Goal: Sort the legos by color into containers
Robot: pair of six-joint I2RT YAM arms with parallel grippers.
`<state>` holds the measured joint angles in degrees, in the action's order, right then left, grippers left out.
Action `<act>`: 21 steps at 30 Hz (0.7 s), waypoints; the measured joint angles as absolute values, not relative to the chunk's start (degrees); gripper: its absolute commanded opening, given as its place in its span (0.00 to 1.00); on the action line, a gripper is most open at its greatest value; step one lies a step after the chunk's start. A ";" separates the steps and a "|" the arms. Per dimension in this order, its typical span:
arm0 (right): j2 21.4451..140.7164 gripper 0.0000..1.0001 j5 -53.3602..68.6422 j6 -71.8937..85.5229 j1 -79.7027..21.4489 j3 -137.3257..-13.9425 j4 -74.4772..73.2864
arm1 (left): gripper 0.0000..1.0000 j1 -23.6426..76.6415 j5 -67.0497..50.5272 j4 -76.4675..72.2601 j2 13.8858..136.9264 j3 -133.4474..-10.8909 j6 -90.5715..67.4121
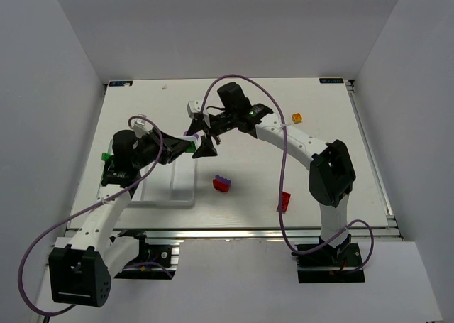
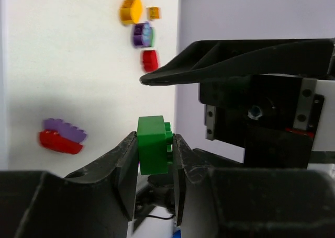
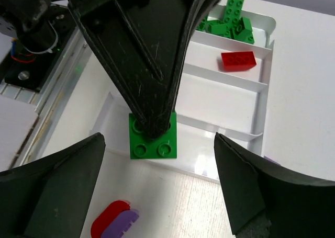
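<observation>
My left gripper (image 1: 189, 145) is shut on a green lego (image 2: 153, 144), held over the back-right corner of the white tray (image 1: 181, 186). The right wrist view shows that lego (image 3: 153, 136) from above, pinched by the left fingers, over the tray's edge (image 3: 220, 99). My right gripper (image 3: 157, 188) is open wide and empty, just above and beside it; it also shows in the top view (image 1: 206, 147). In the tray, several green legos (image 3: 226, 21) fill one compartment and a red lego (image 3: 238, 60) lies in the one beside it.
A red and purple lego pair (image 1: 222, 184) lies right of the tray. A red lego (image 1: 285, 201) sits near the front edge and an orange one (image 1: 297, 117) at the back right. The left wrist view shows yellow (image 2: 131, 10), purple (image 2: 141, 35) and red (image 2: 150, 60) pieces farther off.
</observation>
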<state>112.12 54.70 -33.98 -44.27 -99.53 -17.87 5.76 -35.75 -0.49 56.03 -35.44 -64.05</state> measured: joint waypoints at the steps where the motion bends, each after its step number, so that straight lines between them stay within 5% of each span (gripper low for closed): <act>1: 112.12 0.89 54.22 -34.04 -44.27 -99.50 -17.89 | 0.09 5.76 -35.29 1.30 56.31 -36.60 -62.96; 12: 110.21 0.89 47.66 -35.40 -40.40 -91.09 -18.11 | 0.05 -3.77 -8.93 39.42 63.55 -56.82 -39.48; 21: 106.06 0.89 45.43 -39.11 -37.06 -86.52 -19.57 | 0.05 -10.17 16.10 51.16 73.56 -61.78 -25.12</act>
